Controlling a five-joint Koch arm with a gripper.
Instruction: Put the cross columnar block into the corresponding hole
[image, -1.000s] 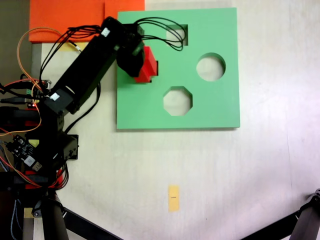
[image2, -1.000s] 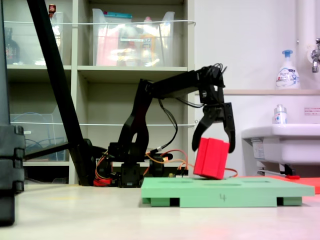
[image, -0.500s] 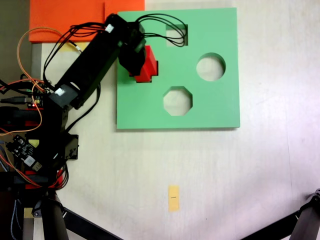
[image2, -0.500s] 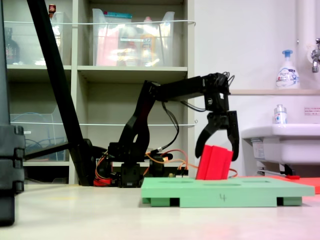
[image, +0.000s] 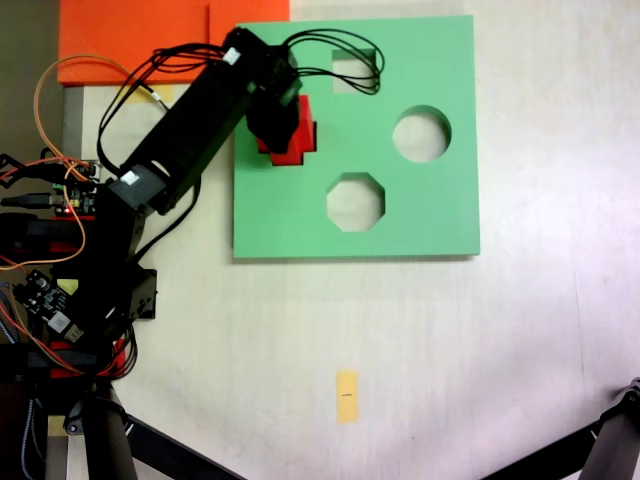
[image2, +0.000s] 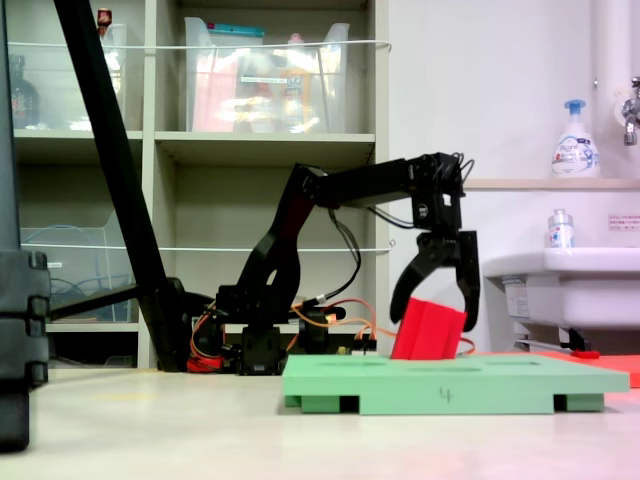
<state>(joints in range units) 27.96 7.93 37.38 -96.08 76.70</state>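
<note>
From the side, I see the gripper (image2: 435, 292) hanging jaws-down over the green board (image2: 455, 378), its two fingers spread to either side of the red block (image2: 428, 330). The block sits tilted between them, its top leaning toward 1 o'clock and its lower end sunk to the board's top face. The finger at 3 o'clock of the block reaches its upper corner; the one at 9 o'clock ends near its upper left edge. I cannot tell whether the jaws press on the block or merely bracket it. From above, the gripper (image: 272, 128) covers the block's (image: 297, 140) 9 o'clock half, and the red shows at its 3 and 5 o'clock sides. The block stands near the board's (image: 430, 210) left edge, at 10 o'clock of the octagonal cutout (image: 355, 202), at 9 o'clock of the round cutout (image: 421, 135), and at 7 o'clock of the square cutout (image: 345, 75). The cross hole lies hidden under the block and gripper.
</note>
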